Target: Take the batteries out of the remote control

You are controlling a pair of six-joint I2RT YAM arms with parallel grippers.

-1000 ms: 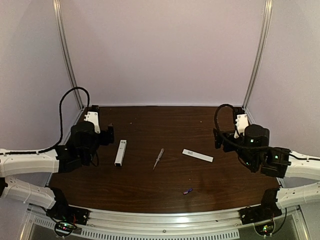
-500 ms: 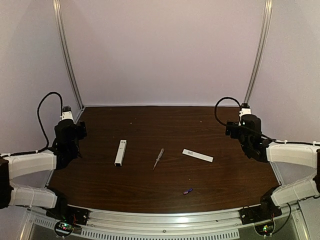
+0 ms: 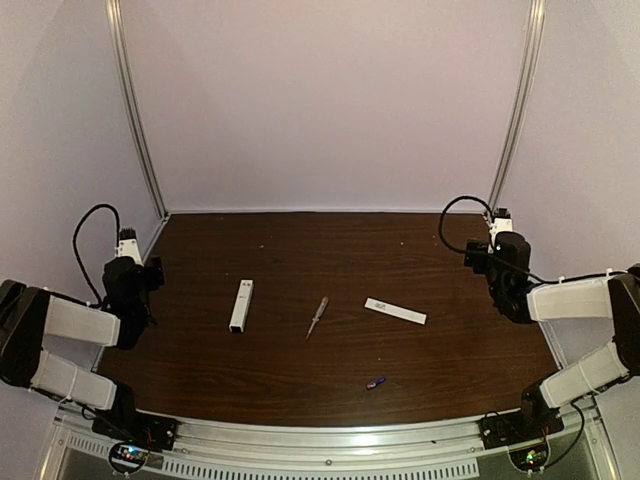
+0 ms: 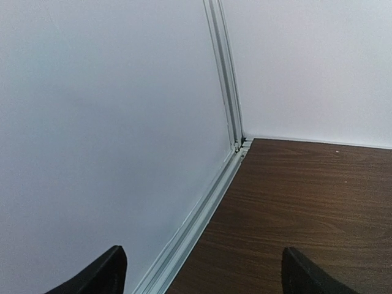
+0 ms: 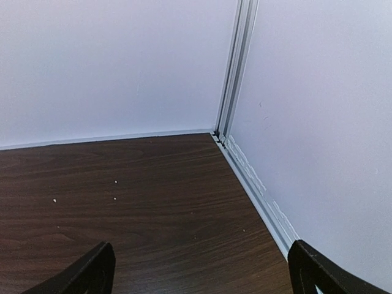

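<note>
Lying apart: one remote control (image 3: 241,305), one battery (image 3: 375,382), one screwdriver (image 3: 317,317), one cover (image 3: 395,311).

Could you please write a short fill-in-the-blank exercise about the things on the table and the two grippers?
1. Between the remote control and the flat back cover lies the ____.
2. Of the four things on the table, the one nearest the arms' bases is the ____.
3. The left gripper and the right gripper are both ____, holding nothing.
4. The remote control lies nearer the ____ arm.
Missing words: screwdriver; battery; open; left.
</note>
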